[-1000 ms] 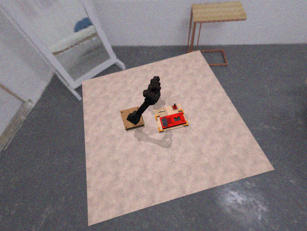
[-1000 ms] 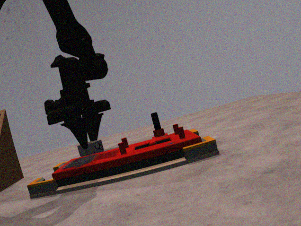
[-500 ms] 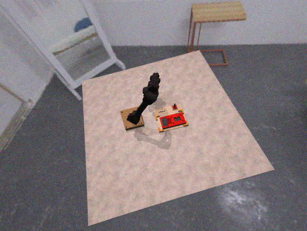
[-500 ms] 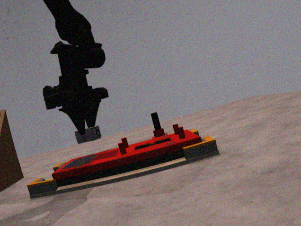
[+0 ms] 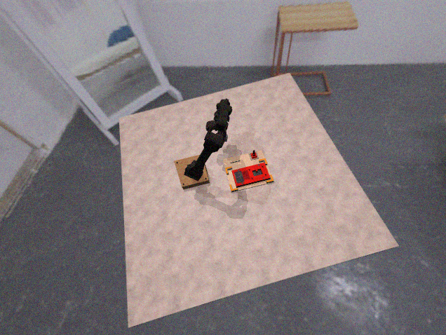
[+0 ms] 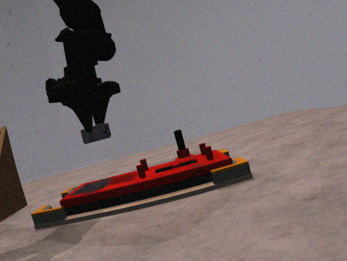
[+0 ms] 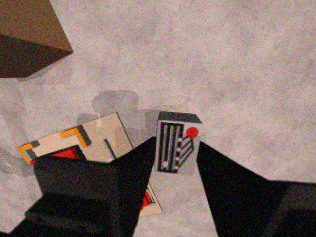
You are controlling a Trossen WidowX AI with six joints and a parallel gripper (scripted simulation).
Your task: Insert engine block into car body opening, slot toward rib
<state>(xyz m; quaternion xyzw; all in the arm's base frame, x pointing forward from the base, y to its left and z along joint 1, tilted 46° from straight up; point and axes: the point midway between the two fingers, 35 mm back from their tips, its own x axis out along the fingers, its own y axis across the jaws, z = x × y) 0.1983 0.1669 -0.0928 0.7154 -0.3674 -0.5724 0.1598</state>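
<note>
My gripper (image 6: 94, 128) (image 7: 175, 143) is shut on the grey engine block (image 6: 96, 135) (image 7: 170, 154), holding it in the air above the height of the car body. In the wrist view the block's top shows dark ribbed strips and a red round spot. The red car body (image 5: 248, 174) (image 6: 126, 179) (image 7: 67, 153) lies flat on a beige tray (image 5: 234, 162) (image 6: 134, 203) (image 7: 107, 124), between yellow-edged corner pieces. The car body's dark opening (image 5: 257, 172) is bare of the block. The rib is too small to tell. In the top view the fingers and block are mostly hidden by the arm.
A black lever (image 5: 253, 152) (image 6: 179, 139) stands on a red base at the tray's far side. Red posts (image 6: 141, 170) (image 6: 207, 153) rise from the car body. The arm's brown base block (image 5: 185, 165) (image 6: 11, 182) (image 7: 30, 24) stands beside the tray.
</note>
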